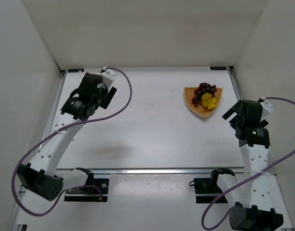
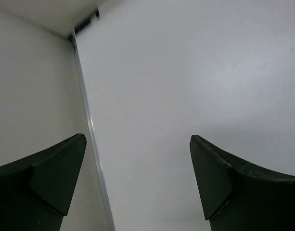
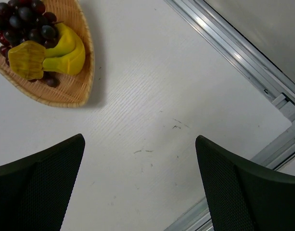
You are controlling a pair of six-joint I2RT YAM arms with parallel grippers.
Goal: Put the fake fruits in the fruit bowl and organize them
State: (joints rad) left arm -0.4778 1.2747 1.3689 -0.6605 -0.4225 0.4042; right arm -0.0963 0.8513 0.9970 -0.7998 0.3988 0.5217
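Note:
The tan woven fruit bowl (image 1: 194,102) sits on the table at the back right. The yellow banana (image 1: 209,101) and the dark purple-red grapes (image 1: 203,90) lie in it. In the right wrist view the bowl (image 3: 77,94) is at the top left with the banana (image 3: 65,53) and grapes (image 3: 22,21) inside. My right gripper (image 1: 232,113) is open and empty, just right of the bowl; its jaws (image 3: 140,144) stand wide over bare table. My left gripper (image 1: 106,96) is open and empty at the far left; in its wrist view (image 2: 137,144) bare table and the metal rail along its edge show between the fingers.
White walls enclose the table on the left, back and right. A metal rail (image 3: 234,53) runs along the table's right edge, close to the right gripper. Another rail (image 2: 89,130) runs along the left edge under the left gripper.

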